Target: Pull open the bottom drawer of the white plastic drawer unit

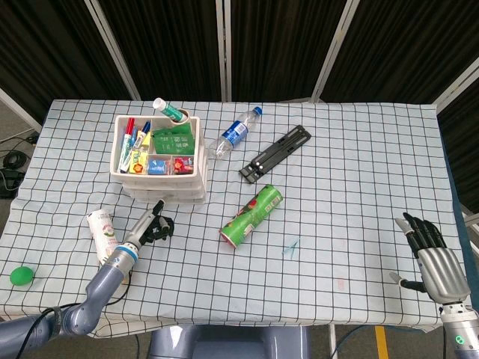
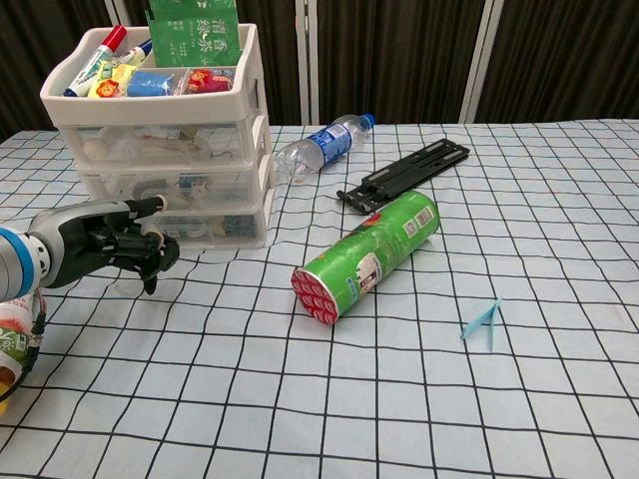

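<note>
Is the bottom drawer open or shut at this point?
Shut. In the chest view the bottom drawer has its front flush with the two above it. The left hand is just in front of it, fingers curled; contact cannot be told.

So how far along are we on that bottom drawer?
Nothing is done yet: the bottom drawer sits flush with the ones above it in the drawer unit. In hand: the left hand is right in front of that drawer, fingers curled, but I can't tell if it has caught the front. The right hand rests open, far away. Left: hook the front and pull the drawer out.
</note>
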{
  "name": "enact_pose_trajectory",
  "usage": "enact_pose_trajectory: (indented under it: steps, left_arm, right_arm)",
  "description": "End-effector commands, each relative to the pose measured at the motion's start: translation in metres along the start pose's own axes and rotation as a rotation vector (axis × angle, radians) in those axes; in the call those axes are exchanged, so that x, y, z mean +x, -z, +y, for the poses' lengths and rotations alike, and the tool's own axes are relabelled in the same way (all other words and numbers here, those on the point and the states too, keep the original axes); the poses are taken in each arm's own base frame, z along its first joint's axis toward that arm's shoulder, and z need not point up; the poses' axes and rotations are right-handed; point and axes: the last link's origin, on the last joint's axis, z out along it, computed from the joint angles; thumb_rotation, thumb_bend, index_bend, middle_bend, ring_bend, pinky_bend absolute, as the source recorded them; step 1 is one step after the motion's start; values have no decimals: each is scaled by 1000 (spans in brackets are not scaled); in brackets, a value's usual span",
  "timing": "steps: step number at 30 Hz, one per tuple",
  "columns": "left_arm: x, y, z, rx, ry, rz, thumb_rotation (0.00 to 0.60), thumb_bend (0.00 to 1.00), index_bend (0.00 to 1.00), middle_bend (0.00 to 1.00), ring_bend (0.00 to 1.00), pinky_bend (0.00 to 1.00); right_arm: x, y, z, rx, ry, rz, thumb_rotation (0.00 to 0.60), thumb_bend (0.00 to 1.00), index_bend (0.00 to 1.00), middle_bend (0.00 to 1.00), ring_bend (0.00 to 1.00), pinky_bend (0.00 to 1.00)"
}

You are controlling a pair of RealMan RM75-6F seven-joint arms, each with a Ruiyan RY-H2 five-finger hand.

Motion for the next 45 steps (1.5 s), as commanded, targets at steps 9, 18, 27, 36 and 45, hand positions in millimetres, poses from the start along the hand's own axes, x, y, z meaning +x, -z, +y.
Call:
enact_pose_trajectory:
  steps: [9,18,27,36,45]
  left_arm:
    - [-3,-4,1,12,-9,-9,600,1000,0,704,698,579]
    - [-5,-8,6,2,-7,-11,600,1000,4,704,698,579]
    - [-6,-8,7,-8,-7,-16,600,1000,88,704,698,579]
    - [-9,-5,6,-16,-16,-33,600,1000,138,704,698,579]
    - [-10,-1,5,-25,-25,-44,600,1000,151,704,698,579]
  right_arm:
    - [-1,0,-1,2,3,-1,600,17,24,0,0,0]
    - [-2,0,-1,1,6,-5,600,17,24,0,0,0]
    - [-3,0,-1,1,9,-7,600,17,24,0,0,0]
    - [-3,0,-1,0,11,-10,600,17,24,0,0,0]
    - [-3,0,-1,-2,11,-9,600,17,24,0,0,0]
